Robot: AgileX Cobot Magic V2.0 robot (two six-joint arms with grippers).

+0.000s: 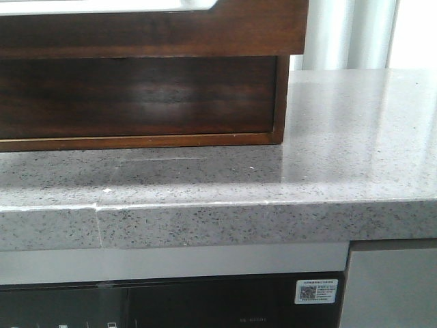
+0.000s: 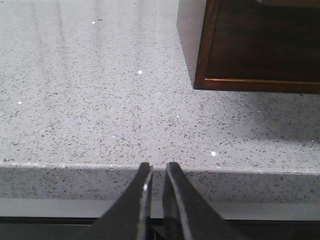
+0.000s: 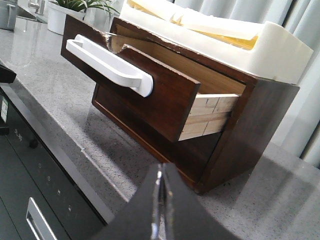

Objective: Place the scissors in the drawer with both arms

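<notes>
The drawer [image 1: 150, 31] is the upper one of a dark wood cabinet and stands pulled out. Its white strip handle [image 1: 109, 5] shows at the top edge. In the right wrist view the drawer [image 3: 150, 95] sticks out with its white handle [image 3: 110, 65] and pale wooden side. The scissors are not in view. My right gripper [image 3: 162, 170] is shut and empty, over the counter's front edge, short of the cabinet's corner. My left gripper [image 2: 158, 169] hangs at the counter's front edge with its fingers a narrow gap apart and nothing between them. Neither gripper shows in the front view.
The lower drawer front [image 1: 136, 96] sits closed under the open one. The cabinet stands on a grey speckled counter [image 1: 341, 137]. A white foam tray [image 3: 235, 35] lies on top of the cabinet. A dark appliance front [image 1: 171, 304] is below the counter. A potted plant [image 3: 75, 7] stands behind.
</notes>
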